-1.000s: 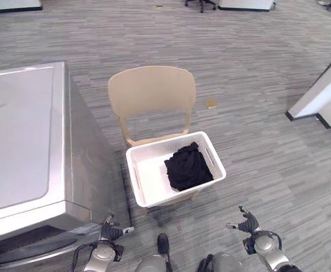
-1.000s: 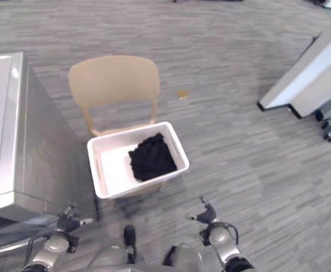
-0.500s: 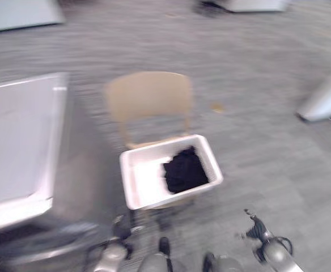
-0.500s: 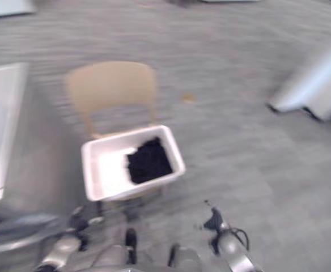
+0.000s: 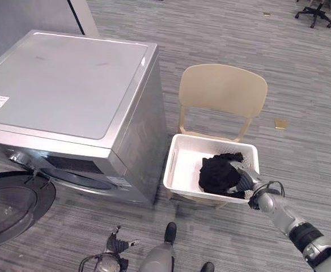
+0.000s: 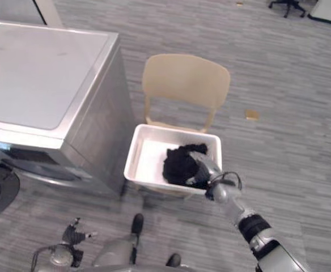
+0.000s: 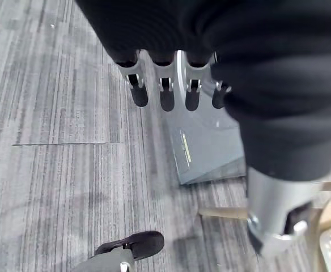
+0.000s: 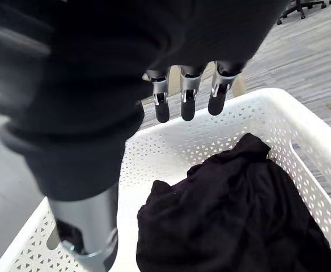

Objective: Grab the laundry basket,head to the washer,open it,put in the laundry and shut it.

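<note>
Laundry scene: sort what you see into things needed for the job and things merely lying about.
Needed: washer, its open door, white laundry basket, black laundry, right hand, tan chair holding up the basket.
Lying about: office chair, small tan object on floor.

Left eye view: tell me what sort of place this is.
Probably an office or lab floor set up for laundry trials, not a home: grey striped carpet tiles, a wheeled office chair far off, and a silver front-loading washer standing free beside a beige plastic chair.
</note>
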